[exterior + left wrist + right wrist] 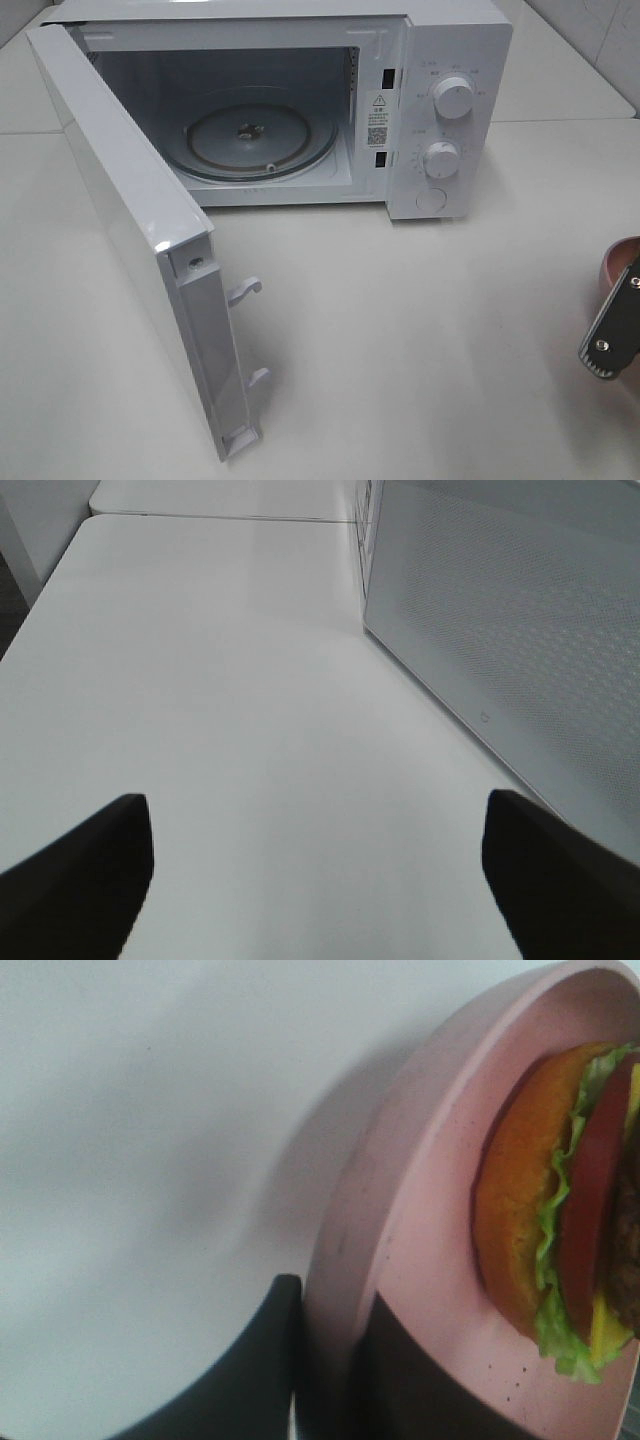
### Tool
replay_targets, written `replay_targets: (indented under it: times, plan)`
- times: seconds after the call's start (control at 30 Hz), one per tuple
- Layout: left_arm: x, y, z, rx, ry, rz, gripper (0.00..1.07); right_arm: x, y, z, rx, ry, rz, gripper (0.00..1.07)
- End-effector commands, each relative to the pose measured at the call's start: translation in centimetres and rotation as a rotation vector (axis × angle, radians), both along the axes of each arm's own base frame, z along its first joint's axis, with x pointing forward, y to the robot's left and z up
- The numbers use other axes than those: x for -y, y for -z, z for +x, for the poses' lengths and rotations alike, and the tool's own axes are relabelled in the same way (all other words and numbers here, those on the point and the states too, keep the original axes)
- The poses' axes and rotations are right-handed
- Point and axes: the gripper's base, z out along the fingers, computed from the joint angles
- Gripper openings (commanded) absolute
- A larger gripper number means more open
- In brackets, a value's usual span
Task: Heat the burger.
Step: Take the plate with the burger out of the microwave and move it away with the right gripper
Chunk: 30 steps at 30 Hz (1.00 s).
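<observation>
From the high camera we see the white microwave (300, 100) on the table (420, 350), door (140, 240) swung wide, its glass turntable (255, 140) bare. At the frame's right edge, only a sliver of the pink plate (618, 258) and part of the right gripper (612, 335) show; the burger is cut off.

The left wrist view shows the left gripper (318, 880) with fingers (80, 875) spread, released, beside the microwave's open door.

The right wrist view shows dark fingers (250, 1370) clenched on the plate's rim, one either side. The burger (560, 1210) sits on the plate, just beyond the fingers, partly cropped.

The burger (545, 1205), orange-brown bun over lettuce, tomato and dark patty, sits on a pink plate (420, 1260).
</observation>
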Motion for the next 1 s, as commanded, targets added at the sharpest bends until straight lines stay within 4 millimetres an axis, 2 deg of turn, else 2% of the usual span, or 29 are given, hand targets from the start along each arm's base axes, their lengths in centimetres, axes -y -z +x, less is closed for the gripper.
replay_targets:
  times: [0.03,0.47,0.7,0.87,0.93,0.97,1.0]
  plan:
    - [0.0,-0.1,0.0,0.017,-0.004,-0.006,0.82,0.0,0.3,0.9,0.029,0.046,-0.031,0.0]
    - [0.0,-0.1,0.0,0.017,-0.004,-0.006,0.82,-0.4,1.9,2.2,0.07,0.197,0.01,0.01]
    - [0.0,-0.1,0.0,0.017,-0.004,-0.006,0.82,-0.6,3.1,2.6,0.036,0.251,0.002,0.06]
    - [0.0,-0.1,0.0,0.017,-0.004,-0.006,0.82,-0.7,3.5,2.7,0.021,0.252,-0.011,0.14]
    - [0.0,-0.1,0.0,0.017,-0.004,-0.006,0.82,-0.9,3.2,3.0,0.031,0.259,0.002,0.24]
    - [0.0,-0.1,0.0,0.017,-0.004,-0.006,0.82,-0.9,3.2,3.0,0.031,0.259,0.002,0.24]
    - [0.0,-0.1,0.0,0.017,-0.004,-0.006,0.82,-1.0,3.2,3.1,0.032,0.263,0.006,0.32]
